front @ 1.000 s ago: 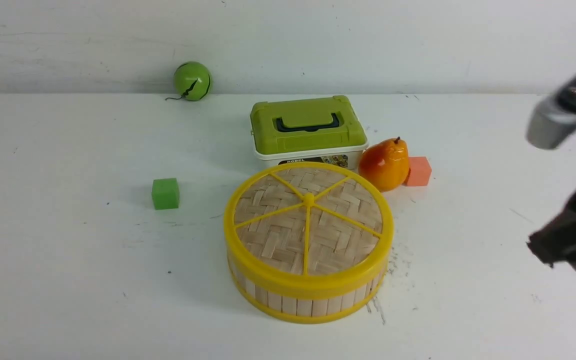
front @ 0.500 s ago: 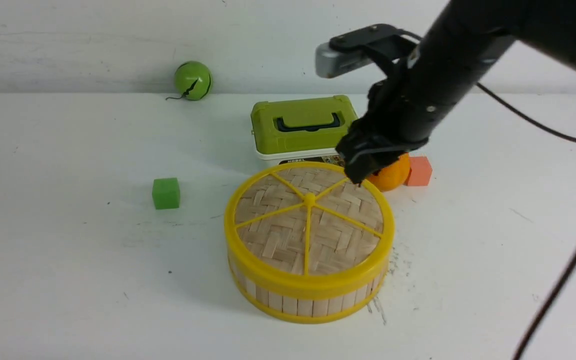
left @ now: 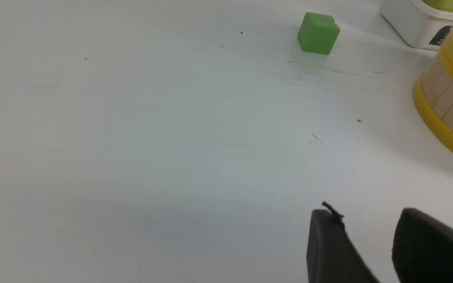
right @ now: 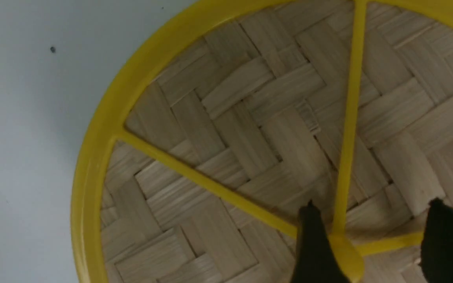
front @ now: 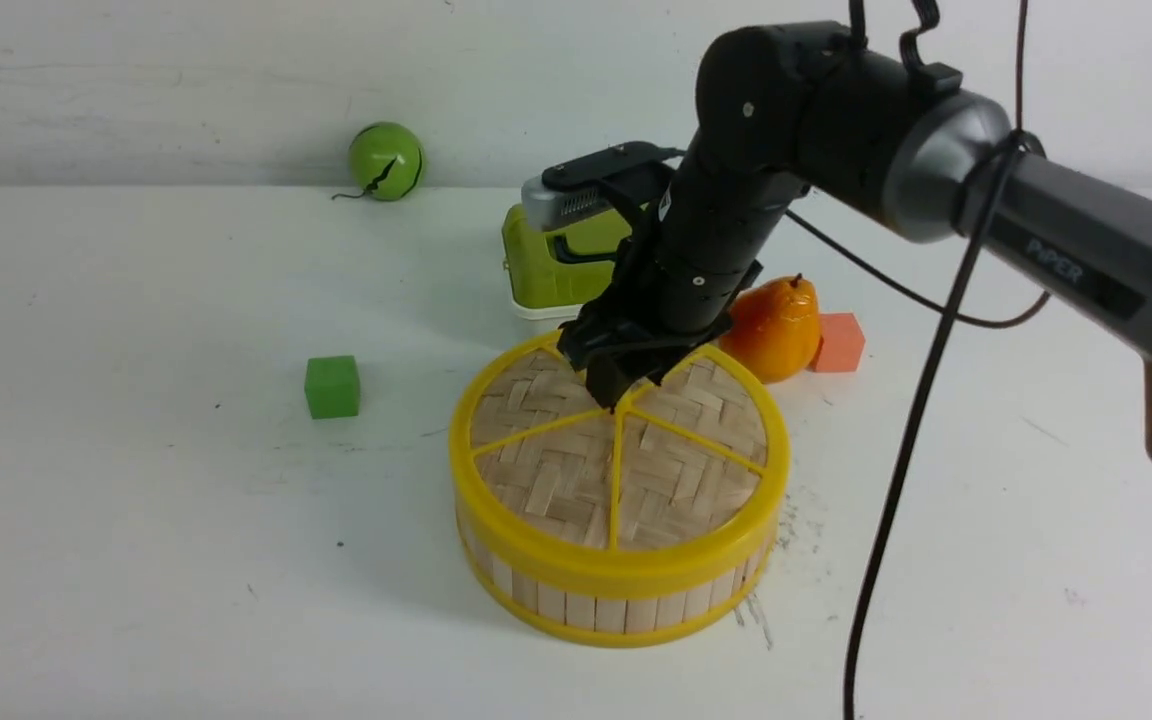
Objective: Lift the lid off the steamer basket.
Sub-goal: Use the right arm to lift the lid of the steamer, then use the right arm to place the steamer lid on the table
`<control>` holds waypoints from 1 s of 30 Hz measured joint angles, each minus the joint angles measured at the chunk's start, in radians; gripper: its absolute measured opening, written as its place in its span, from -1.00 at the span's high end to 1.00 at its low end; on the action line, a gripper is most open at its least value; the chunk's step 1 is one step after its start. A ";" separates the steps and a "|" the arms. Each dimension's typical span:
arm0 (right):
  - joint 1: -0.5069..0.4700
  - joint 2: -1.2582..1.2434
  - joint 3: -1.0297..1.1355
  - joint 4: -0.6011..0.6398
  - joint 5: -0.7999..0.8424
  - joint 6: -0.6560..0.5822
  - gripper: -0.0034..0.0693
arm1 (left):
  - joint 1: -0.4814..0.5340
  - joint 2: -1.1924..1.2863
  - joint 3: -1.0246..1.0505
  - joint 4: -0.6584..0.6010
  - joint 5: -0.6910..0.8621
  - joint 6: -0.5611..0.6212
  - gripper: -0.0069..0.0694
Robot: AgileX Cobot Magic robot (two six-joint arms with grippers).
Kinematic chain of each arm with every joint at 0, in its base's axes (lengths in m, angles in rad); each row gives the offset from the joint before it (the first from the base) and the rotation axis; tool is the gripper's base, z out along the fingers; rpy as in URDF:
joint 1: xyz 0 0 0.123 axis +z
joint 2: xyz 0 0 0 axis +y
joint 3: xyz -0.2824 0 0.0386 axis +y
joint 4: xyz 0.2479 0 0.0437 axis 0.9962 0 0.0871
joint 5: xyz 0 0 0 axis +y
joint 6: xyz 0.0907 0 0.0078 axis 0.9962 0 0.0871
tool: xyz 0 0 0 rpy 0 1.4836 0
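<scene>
Front view: the right gripper stands low over the middle of the lid, tips pointing down at the centre.
Lid: a large flat round disc of pale bamboo strips in a herringbone weave, with a thick yellow rim and 5 yellow spokes that meet under the gripper. It sits level on the steamer basket.
Steamer basket: directly below the gripper and lid. It is a round shallow tub with upright pale wooden slats and a yellow band at the foot, standing on the white table.
Right gripper state: open. In the right wrist view 2 dark fingers stand apart with the yellow hub between them. I cannot tell whether either finger touches the hub.
Left gripper: open and holding nothing, its 2 dark fingers apart over bare table. The basket's wall and the green cube lie ahead of it.
Green box: white base, just behind the right gripper, close to the lid's far rim.
Orange pear: near the right gripper on its right, just beside the lid's rim.
Pink cube: right of the pear, touching or almost touching it.
Green cube: well apart, to the left of the right gripper.
Green ball: far behind and left of the right gripper, at the wall.
In the way: the right arm and its wrist camera hide most of the green box from the front. A black cable hangs across the view to the right of the basket.
</scene>
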 joint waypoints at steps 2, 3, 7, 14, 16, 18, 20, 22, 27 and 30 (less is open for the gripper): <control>0.000 0.001 0.000 0.003 0.007 0.001 -0.05 | 0.000 0.000 0.000 0.000 0.000 0.000 0.19; 0.000 0.002 -0.002 0.006 0.017 0.003 0.02 | 0.000 0.000 0.000 0.000 0.000 0.000 0.19; 0.000 0.002 -0.004 0.020 0.045 0.003 0.39 | 0.000 0.000 0.000 0.000 0.000 0.000 0.19; 0.001 -0.004 -0.038 0.013 0.074 0.004 0.61 | 0.000 0.000 0.000 0.000 0.000 0.000 0.19; 0.001 -0.048 -0.053 -0.019 0.083 0.004 0.61 | 0.000 0.000 0.000 0.000 0.000 0.000 0.19; -0.001 -0.085 -0.053 -0.042 0.086 0.010 0.61 | 0.000 0.000 0.000 0.000 0.000 0.000 0.19; -0.021 -0.177 -0.032 -0.083 0.085 0.028 0.61 | 0.000 0.000 0.000 0.000 0.000 0.000 0.19; -0.054 -0.262 0.014 -0.100 0.085 0.036 0.61 | 0.000 0.000 0.000 0.000 0.000 0.000 0.19; -0.207 -0.408 0.255 -0.131 0.085 0.043 0.61 | 0.000 0.000 0.000 0.000 0.000 0.000 0.19; -0.292 -0.436 0.432 -0.140 0.030 0.060 0.61 | 0.000 0.000 0.000 0.000 0.000 0.000 0.19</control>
